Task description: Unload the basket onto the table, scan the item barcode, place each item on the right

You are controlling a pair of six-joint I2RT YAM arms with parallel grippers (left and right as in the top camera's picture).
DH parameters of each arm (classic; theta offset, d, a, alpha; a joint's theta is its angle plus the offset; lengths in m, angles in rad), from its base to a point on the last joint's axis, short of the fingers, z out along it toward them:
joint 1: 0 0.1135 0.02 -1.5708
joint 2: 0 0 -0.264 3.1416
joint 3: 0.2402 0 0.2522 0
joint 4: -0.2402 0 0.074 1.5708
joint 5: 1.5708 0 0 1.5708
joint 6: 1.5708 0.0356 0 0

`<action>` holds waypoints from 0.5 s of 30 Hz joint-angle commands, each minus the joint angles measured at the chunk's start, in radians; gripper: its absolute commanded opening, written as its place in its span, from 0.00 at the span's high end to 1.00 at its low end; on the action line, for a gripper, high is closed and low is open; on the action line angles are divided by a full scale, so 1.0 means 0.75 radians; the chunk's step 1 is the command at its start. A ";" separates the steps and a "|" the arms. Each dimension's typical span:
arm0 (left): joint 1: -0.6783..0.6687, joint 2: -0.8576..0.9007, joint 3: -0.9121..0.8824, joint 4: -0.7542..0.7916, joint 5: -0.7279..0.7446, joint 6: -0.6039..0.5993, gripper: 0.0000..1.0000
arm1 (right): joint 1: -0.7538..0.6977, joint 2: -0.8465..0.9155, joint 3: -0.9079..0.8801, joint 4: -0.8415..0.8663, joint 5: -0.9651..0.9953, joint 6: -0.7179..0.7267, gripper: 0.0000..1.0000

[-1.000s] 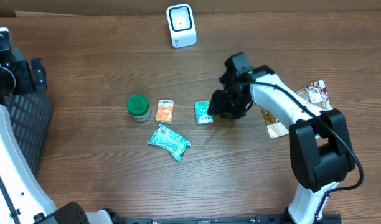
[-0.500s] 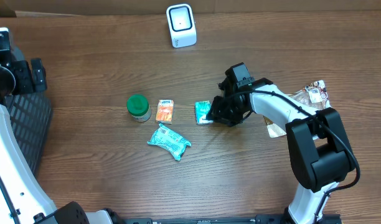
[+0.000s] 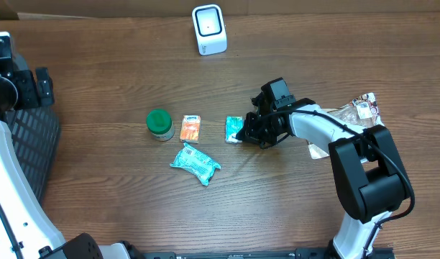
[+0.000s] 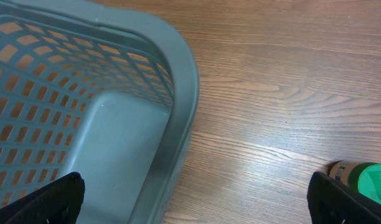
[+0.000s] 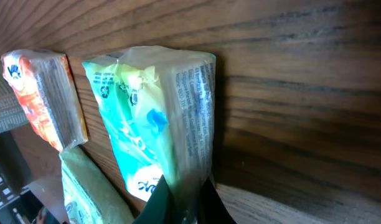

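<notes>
A small teal and white packet (image 3: 234, 129) lies on the wooden table, right of an orange packet (image 3: 190, 128). My right gripper (image 3: 244, 132) is shut on the teal packet's right edge. In the right wrist view the dark fingertips pinch the packet's crinkled end (image 5: 159, 118) at the gripper (image 5: 185, 194). The white barcode scanner (image 3: 209, 29) stands at the back centre, well away from the packet. No barcode is readable. My left gripper (image 4: 195, 200) is open and holds nothing, hanging over the rim of a grey basket (image 4: 178, 93).
A green-lidded jar (image 3: 159, 124) and a larger teal pouch (image 3: 195, 163) lie left of the held packet. The orange packet (image 5: 44, 93) sits close beside it. Snack wrappers (image 3: 360, 108) lie under the right arm. The basket (image 3: 33, 144) stands at the table's left edge.
My right gripper has come down and slightly left onto the teal packet and has shut on its edge. The left arm has not moved.
</notes>
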 commanded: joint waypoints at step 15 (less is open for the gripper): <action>0.006 0.007 0.006 0.005 0.001 0.030 0.00 | -0.214 -0.343 -0.025 0.241 -1.204 -0.004 0.96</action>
